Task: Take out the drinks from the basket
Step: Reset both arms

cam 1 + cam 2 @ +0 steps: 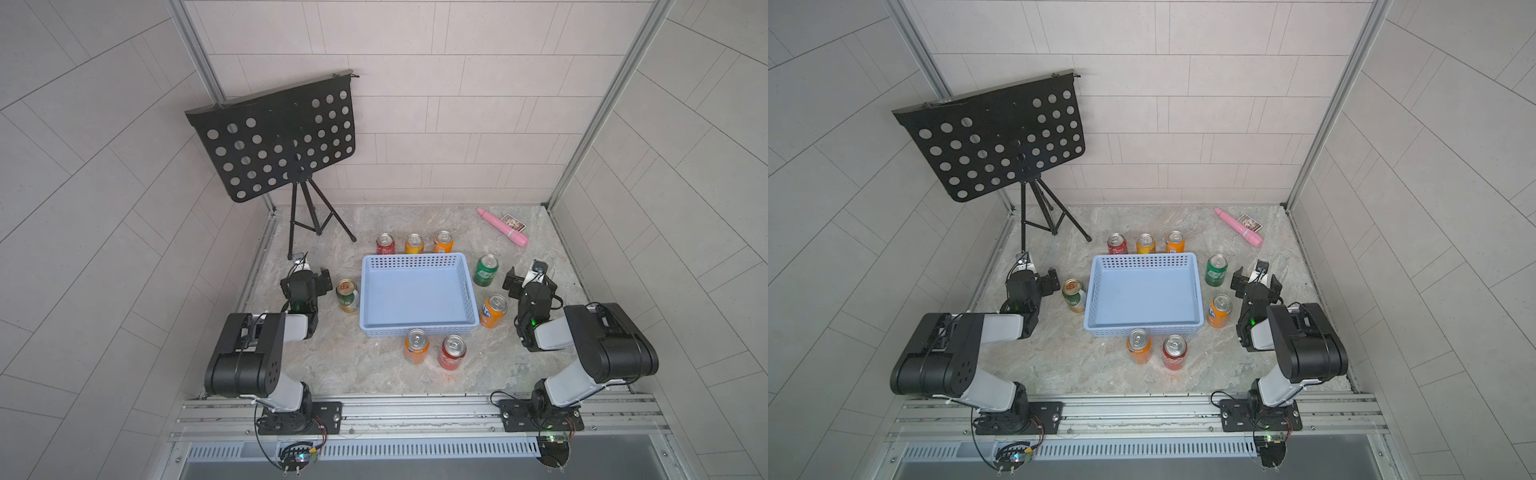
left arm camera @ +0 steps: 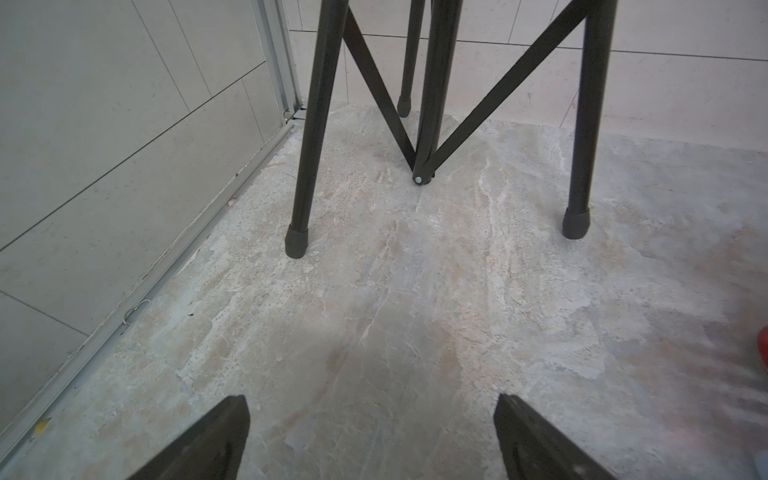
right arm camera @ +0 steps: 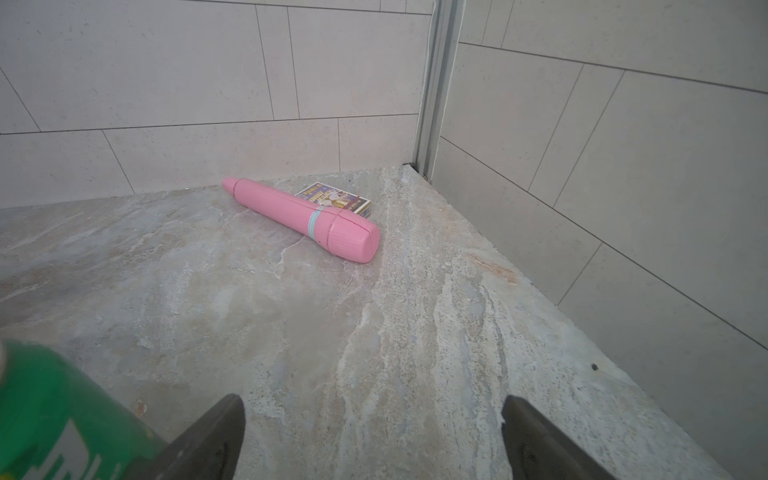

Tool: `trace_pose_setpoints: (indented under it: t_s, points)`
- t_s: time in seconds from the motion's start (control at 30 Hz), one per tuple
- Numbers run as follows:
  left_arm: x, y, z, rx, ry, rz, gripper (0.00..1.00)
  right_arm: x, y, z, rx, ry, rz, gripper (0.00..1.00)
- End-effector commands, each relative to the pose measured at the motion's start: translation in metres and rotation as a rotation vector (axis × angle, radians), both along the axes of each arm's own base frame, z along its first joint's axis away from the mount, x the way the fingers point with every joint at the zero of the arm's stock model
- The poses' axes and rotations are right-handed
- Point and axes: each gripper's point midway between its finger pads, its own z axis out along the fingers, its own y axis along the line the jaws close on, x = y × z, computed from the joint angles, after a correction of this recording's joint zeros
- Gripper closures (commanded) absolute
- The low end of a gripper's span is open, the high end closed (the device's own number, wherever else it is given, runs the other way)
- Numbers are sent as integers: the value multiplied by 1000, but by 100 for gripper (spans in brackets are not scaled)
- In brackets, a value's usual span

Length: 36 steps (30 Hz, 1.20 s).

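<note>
The light-blue basket (image 1: 415, 328) stands empty mid-table in both top views. Several drinks stand upright on the table around it: a red can (image 1: 385, 244) and two orange cans (image 1: 414, 244) behind it, a green can (image 1: 486, 270) and an orange can (image 1: 493, 311) to its right, an orange can (image 1: 416, 345) and a red can (image 1: 452, 352) in front, and a green can with a red-gold label (image 1: 347, 295) to its left. My left gripper (image 2: 372, 409) is open over bare table beside the labelled can. My right gripper (image 3: 374, 409) is open, empty, beside the green can (image 3: 54, 415).
A black music stand (image 1: 278, 137) on a tripod (image 2: 307, 166) stands at the back left, just ahead of my left gripper. A pink pen-like stick (image 3: 307, 216) and a small printed box (image 3: 336, 199) lie in the back right corner. Tiled walls close in three sides.
</note>
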Motion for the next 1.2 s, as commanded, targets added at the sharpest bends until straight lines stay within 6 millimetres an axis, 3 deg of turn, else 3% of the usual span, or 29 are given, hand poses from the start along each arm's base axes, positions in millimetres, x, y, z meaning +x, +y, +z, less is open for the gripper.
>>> trace_pose_setpoints:
  t_s: [0.0, 1.17]
  points:
    - [4, -2, 3, 13, 0, -15, 0, 1, 3, -7, 3, 46, 21, 0]
    - [6, -7, 2, 61, 27, -18, 0, 15, 15, -10, -5, 106, 96, 0]
